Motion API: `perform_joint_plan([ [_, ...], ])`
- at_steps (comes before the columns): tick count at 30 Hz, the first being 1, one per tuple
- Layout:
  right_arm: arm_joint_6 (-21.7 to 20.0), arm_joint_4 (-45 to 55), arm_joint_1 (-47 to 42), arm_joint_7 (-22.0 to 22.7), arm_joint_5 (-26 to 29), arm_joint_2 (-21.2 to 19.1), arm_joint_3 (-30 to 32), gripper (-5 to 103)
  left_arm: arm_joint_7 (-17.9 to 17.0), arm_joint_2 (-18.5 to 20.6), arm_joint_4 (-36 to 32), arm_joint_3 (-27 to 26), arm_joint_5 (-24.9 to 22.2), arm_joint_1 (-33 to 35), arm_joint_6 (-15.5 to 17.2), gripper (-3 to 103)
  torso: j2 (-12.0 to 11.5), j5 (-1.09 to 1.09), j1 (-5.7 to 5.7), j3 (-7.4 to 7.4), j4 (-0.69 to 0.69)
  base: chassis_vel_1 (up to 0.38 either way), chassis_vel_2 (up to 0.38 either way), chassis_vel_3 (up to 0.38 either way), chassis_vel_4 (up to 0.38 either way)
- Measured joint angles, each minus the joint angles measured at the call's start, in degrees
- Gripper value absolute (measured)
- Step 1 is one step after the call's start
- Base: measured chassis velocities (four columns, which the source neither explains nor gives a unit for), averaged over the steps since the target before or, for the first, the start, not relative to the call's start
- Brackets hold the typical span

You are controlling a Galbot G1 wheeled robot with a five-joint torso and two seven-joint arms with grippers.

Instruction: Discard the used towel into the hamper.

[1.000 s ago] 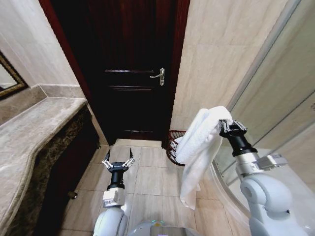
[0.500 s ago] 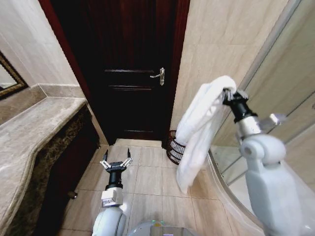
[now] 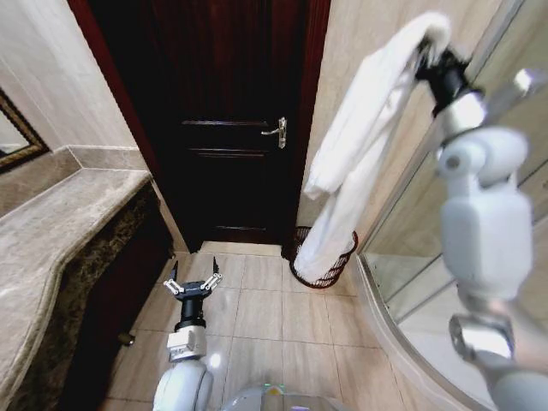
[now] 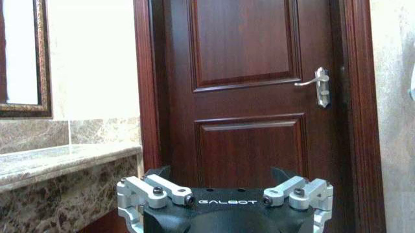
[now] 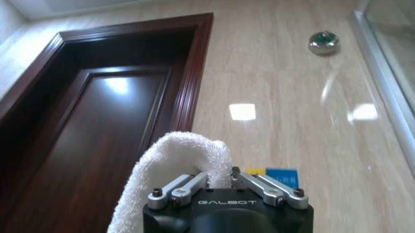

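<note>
While the right gripper point(image 3: 426, 50) pinches the white towel point(image 3: 355, 154) high against the wall, the cloth hangs down over the hamper point(image 3: 324, 259) on the floor by the door point(image 3: 227, 128). Close up, the right wrist camera catches fingers point(image 5: 181, 187) clamped on a fold. Low over the tiles, the left gripper point(image 3: 193, 286) waits, jaws spread and empty.

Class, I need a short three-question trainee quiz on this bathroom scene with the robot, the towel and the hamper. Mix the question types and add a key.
1. True or false: the towel lies inside the hamper.
2. Which gripper grips the towel? A) left gripper B) right gripper
3. Fill in: the hamper stands on the floor beside the dark wooden ____.

Key: 1 false, it hangs from the raised gripper with its lower end in front of the hamper; 2 B; 3 door.
</note>
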Motion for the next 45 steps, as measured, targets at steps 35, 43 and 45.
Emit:
perform_joint_plan([
  [35, 1.1, -28.8, 26.3, 1.3, -8.9, 8.2, -10.7, 6, 1.2, 2.3, 2.6, -2.0, -5.6, -1.8, -0.5, 100, -0.2, -0.03, -0.06, -0.09, -0.01, 0.000, 0.000, 0.000, 0.000],
  [43, -0.5, -29.1, 26.9, 1.3, -9.4, 9.1, -10.8, 6, 2.4, 2.3, 3.4, -2.9, -6.9, -2.4, -1.5, 100, -0.2, -0.05, -0.08, -0.10, 0.02, 0.000, 0.000, 0.000, 0.000],
  [45, -0.7, -29.0, 26.9, 1.6, -9.7, 9.4, -10.9, 6, 3.1, 2.5, 3.5, -3.5, -7.7, -2.7, -1.6, 100, -0.2, -0.03, -0.08, -0.10, 0.02, 0.000, 0.000, 0.000, 0.000],
])
